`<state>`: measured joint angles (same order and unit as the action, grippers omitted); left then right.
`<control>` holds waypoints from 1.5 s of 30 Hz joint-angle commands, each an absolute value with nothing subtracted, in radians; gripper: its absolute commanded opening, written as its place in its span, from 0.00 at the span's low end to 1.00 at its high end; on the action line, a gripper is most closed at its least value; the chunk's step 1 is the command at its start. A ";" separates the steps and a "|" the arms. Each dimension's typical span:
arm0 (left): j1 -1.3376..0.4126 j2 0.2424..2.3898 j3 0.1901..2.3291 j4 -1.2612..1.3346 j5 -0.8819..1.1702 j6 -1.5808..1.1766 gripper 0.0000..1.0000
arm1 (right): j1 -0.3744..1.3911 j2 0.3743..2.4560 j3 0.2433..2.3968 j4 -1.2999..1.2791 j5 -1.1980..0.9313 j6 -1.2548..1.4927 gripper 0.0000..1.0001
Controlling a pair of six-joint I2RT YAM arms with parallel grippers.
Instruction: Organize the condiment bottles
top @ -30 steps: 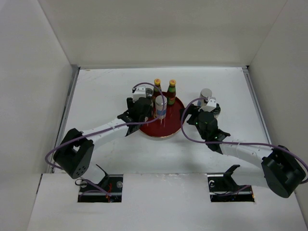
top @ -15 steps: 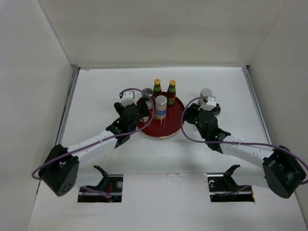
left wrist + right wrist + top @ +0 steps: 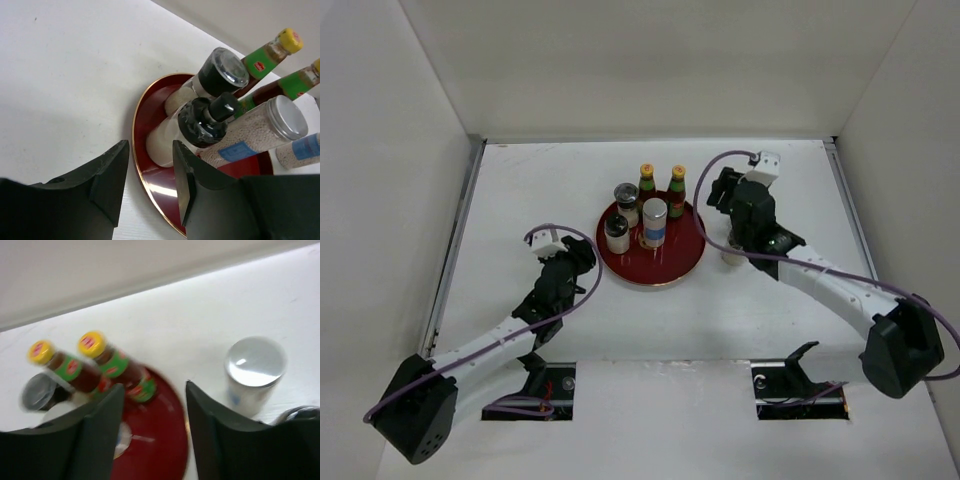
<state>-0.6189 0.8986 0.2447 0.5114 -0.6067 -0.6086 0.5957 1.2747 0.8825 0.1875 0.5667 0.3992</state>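
Looking down from above, you see a bare white desk (image 3: 540,190) boxed in by a plain white back wall (image 3: 650,60) and white side walls (image 3: 380,200). A metal strip runs along the desk's left edge. At the near edge a white panel has two dark cut-outs (image 3: 530,385).

Your round red tray (image 3: 670,272) sits mid-desk, its gold rim catching the light in the left wrist view. Five bottles stand upright on it. Two red sauce bottles (image 3: 647,185) with yellow caps are side by side at the far rim, and two black-lidded jars (image 3: 626,200) are on the left. A taller silver-lidded jar (image 3: 654,222) stands near the middle.

Off the tray to the right, a second silver-lidded jar (image 3: 255,370) stands on the bare desk. A dark lid (image 3: 300,415) shows beside it at the frame's edge, too cut off to identify.

Your left claw (image 3: 149,150) is low over the desk, just left of the tray and clear of it. Its fingers are slightly parted with nothing held between them.

Your right claw (image 3: 155,390) hangs above the desk near the tray's far-right rim, spread and pinching nothing. The view through its fingers is blurred.
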 commanded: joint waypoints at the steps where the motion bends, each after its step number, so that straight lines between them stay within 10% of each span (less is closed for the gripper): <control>1: -0.593 0.893 0.219 0.620 -0.559 -0.673 0.38 | 0.526 1.313 0.977 0.088 0.692 0.286 0.68; 7: -0.582 0.955 0.187 0.679 -0.546 -0.701 0.39 | 0.403 1.437 1.104 -0.089 0.678 0.255 0.88; 16: -0.565 1.009 0.186 0.704 -0.515 -0.721 0.42 | 0.352 1.565 1.158 -0.117 0.563 0.247 0.90; 27: -0.570 1.023 0.193 0.707 -0.494 -0.726 0.44 | 0.358 1.524 1.125 0.021 0.575 0.242 0.51; 45: -0.535 1.023 0.186 0.707 -0.489 -0.732 0.46 | 0.613 1.474 1.118 0.123 0.509 0.261 0.51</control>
